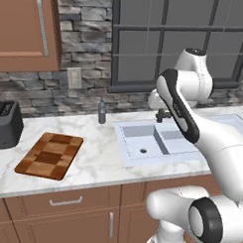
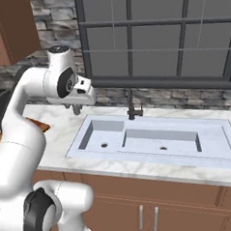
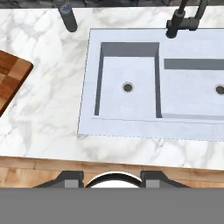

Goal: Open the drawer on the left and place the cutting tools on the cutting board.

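Nothing of the task looks done yet: the drawer [image 1: 66,201], a shallow reddish-brown front with a short horizontal silver bar handle, sits flush and shut under the worktop [image 1: 93,142] edge, directly below the cutting board [image 1: 50,155]. The board lies flat on the marble, bare, with no tool on it; it is a rectangle of light and dark brown blocks in a checker pattern, and one corner of it also shows at the left edge of the hand view. Just left of the board stands a black toaster [image 1: 7,124], and behind the board, towards the wall, a small grey bottle [image 1: 102,112]. The cutting tools cannot be seen, presumably because they are inside the shut drawer, though that is a judgement. The arm is raised well above the sink [image 1: 157,139], which lies to the right of the board, and the pincer [image 2: 77,108] hangs over the sink's left basin, near the basin's left rim and holding nothing. Its tips show at the bottom of the hand view, and they stand apart. What remains is everything: reach down to the bar handle, pull the drawer out, then lift each of the tools in turn and set them on the board.
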Controlling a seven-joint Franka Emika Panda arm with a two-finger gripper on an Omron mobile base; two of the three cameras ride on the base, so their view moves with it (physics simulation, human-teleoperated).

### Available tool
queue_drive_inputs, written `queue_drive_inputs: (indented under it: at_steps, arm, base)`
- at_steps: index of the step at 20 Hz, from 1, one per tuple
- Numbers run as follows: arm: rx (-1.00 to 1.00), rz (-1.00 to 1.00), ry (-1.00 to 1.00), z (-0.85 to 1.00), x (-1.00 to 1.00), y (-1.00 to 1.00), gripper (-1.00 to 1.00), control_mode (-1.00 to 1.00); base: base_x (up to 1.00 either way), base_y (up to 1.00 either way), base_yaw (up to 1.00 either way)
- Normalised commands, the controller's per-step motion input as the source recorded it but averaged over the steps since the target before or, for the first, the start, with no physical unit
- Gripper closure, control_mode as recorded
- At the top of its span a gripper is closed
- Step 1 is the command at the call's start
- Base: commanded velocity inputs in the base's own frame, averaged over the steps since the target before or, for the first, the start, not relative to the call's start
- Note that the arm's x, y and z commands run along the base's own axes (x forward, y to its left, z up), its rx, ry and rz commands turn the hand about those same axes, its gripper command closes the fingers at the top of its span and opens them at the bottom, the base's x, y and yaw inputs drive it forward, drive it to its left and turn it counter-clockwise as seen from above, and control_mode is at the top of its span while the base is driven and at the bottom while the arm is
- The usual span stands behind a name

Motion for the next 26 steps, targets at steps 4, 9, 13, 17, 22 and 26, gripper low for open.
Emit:
queue_drive_inputs:
  at_steps: [4,9,13,17,22,26]
  arm:
    - [0.0,0.0,-0.05,0.0,-0.07,0.0,-1.0,-1.0]
    - [0.0,0.01,-0.05,0.0,-0.27,0.1,-1.0,-1.0]
    - [-0.01,0.04,-0.01,0.0,-0.44,0.45,-1.0,-1.0]
    - [-0.05,0.05,-0.01,0.0,-0.44,0.68,-1.0,-1.0]
    - [-0.06,0.06,0.0,-0.05,-0.4,0.76,-1.0,-1.0]
    - [-0.13,0.1,0.0,-0.21,-0.52,0.59,-1.0,-1.0]
  base:
    - [0.0,0.0,0.0]
    - [0.0,0.0,0.0]
    - [0.0,0.0,0.0]
    - [0.0,0.0,0.0]
    - [0.0,0.0,0.0]
    - [0.0,0.0,0.0]
